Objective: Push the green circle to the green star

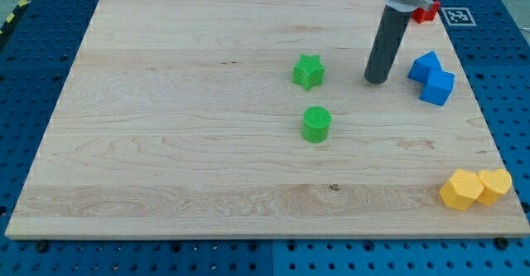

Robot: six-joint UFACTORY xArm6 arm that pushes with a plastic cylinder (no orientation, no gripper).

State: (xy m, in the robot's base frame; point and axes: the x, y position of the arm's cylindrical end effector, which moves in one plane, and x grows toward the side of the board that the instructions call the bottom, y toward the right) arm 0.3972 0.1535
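Note:
The green circle lies on the wooden board right of centre. The green star lies just above it toward the view's top, with a small gap between them. My tip rests on the board to the right of the green star and up-right of the green circle, touching neither.
Two blue blocks sit close together right of my tip. A yellow hexagon-like block and a yellow heart sit at the bottom right corner. A red block is partly hidden behind the rod at the top right.

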